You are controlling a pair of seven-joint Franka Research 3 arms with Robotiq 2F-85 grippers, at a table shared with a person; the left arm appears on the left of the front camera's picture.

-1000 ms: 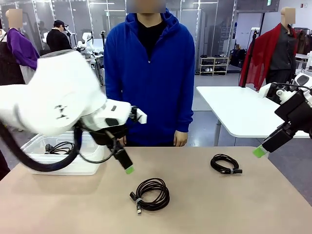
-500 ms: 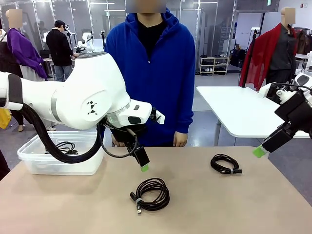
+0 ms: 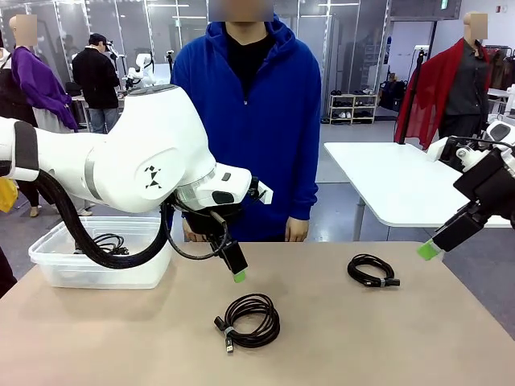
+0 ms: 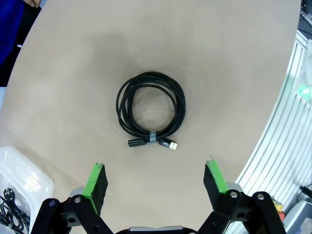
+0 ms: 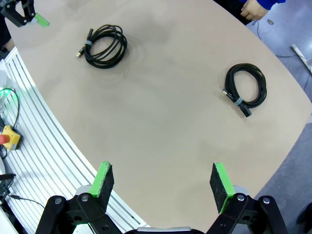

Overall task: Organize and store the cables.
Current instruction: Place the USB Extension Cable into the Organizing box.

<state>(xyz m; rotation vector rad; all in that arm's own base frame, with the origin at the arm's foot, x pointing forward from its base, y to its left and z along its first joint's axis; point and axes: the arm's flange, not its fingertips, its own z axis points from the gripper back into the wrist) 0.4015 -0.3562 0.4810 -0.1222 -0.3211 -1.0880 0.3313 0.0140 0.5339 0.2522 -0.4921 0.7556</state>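
A black coiled cable (image 3: 249, 319) with a USB plug lies on the tan table near the front middle. My left gripper (image 3: 237, 272) hangs open a little above and behind it; in the left wrist view the cable (image 4: 151, 111) lies ahead of the spread green pads (image 4: 96, 180), untouched. A second, smaller coiled cable (image 3: 372, 270) lies at the right. My right gripper (image 3: 429, 250) hovers open, high off the table's right edge, and both coils (image 5: 105, 46) (image 5: 246, 89) lie far from it. Another cable (image 3: 105, 243) lies inside the clear bin (image 3: 56, 269).
The clear plastic bin stands at the table's left edge. A person in a blue hoodie stands at the far side, hands (image 3: 298, 229) down at the table's edge. A ribbed aluminium rail (image 5: 44, 146) with a red button (image 5: 5, 139) borders the table's near side.
My left arm has swung slightly right, from beside the bin to above and behind the middle coil, and has held still for the last half second. The right arm has not moved.
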